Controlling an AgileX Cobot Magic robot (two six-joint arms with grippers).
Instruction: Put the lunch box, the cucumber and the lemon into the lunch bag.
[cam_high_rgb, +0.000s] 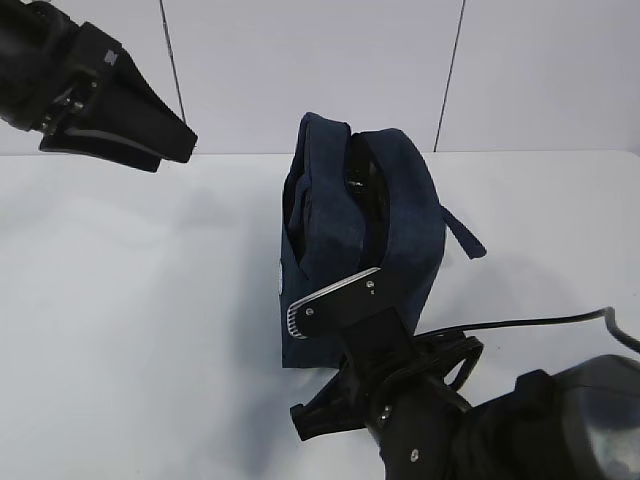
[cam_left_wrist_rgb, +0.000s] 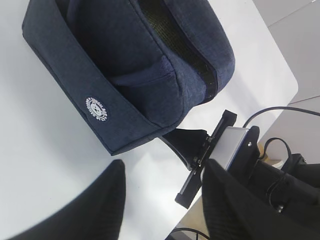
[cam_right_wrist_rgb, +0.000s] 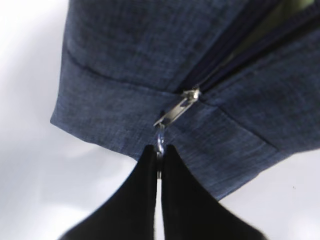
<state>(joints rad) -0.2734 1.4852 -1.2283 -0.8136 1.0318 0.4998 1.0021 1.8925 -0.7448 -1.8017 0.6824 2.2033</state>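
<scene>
Nearest, the right gripper (cam_right_wrist_rgb: 159, 157) pinches the ring pull (cam_right_wrist_rgb: 160, 141) at the low end of the standing lunch bag (cam_high_rgb: 365, 240), apparently working its zipper (cam_right_wrist_rgb: 186, 98), while the left gripper (cam_high_rgb: 150, 130) hangs half-open beyond, holding nothing.

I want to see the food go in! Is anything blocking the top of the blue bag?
Nothing visible blocks the lunch bag: its zipper gapes open along the top. The right gripper is shut on the ring pull at the zipper's end, and the left gripper hovers off to the side, open.
</scene>
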